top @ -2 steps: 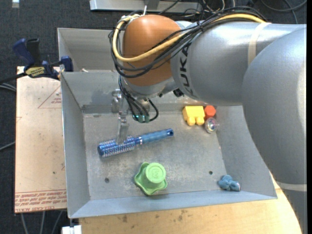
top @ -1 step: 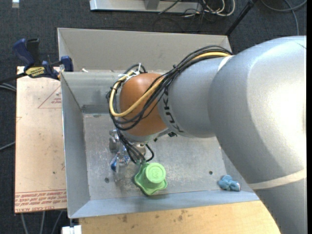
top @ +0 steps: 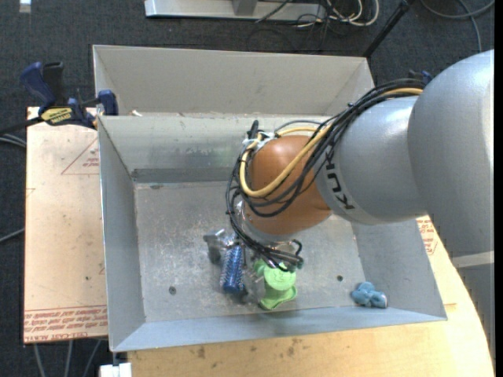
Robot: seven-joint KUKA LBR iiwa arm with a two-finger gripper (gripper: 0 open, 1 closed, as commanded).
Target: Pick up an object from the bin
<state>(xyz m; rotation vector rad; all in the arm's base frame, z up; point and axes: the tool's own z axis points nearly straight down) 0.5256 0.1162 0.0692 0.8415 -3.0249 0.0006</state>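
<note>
My gripper [top: 248, 261] is low in the bin's front middle, just under the orange dome, down among a small cluster of things. A ribbed dark-blue cylinder [top: 232, 270] lies right at its left side, standing roughly upright in the view. A bright green lumpy thing [top: 276, 287] lies right at its front right, close to the bin's front wall. Both touch or nearly touch the gripper; whether either is held is hidden.
A small light-blue thing [top: 368, 295] lies alone in the bin's front right corner. The thick grey arm comes in from the right and covers the bin's right middle. The left half of the floor is bare metal.
</note>
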